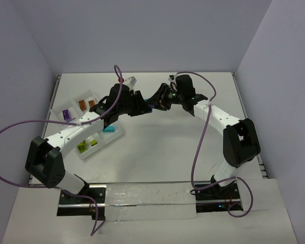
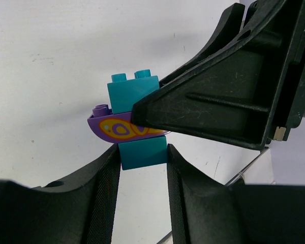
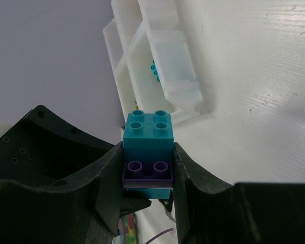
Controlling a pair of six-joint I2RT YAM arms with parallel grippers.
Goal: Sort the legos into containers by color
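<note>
Counting the pieces gives 1 stack point(image 2: 119, 127) of 3 bricks, 2 turquoise with 1 purple layer between them, held above the worktop point(image 1: 157, 147). 1 white tray point(image 1: 117, 135) of 4 compartments sits at the left. It holds 1 purple brick point(image 1: 66, 114), 2 orange bricks point(image 1: 82, 104), 2 lime-green bricks point(image 1: 81, 147) and 1 turquoise brick point(image 1: 108, 128), each colour in its own compartment.

Both arms reach from their near bases toward the far middle. The left arm stretches over the tray. The right arm rises to an elbow on the right and turns back toward the left. The 2 claws meet tip to tip just right of the tray, with the stack between them.

The left claw point(image 2: 142, 152) is pinching the end turquoise brick nearest it, its 2 fingers touching that brick on both sides. The right claw point(image 3: 147, 160) is pinching the stack at the purple layer, with the other turquoise brick standing clear beyond its fingertips.
</note>
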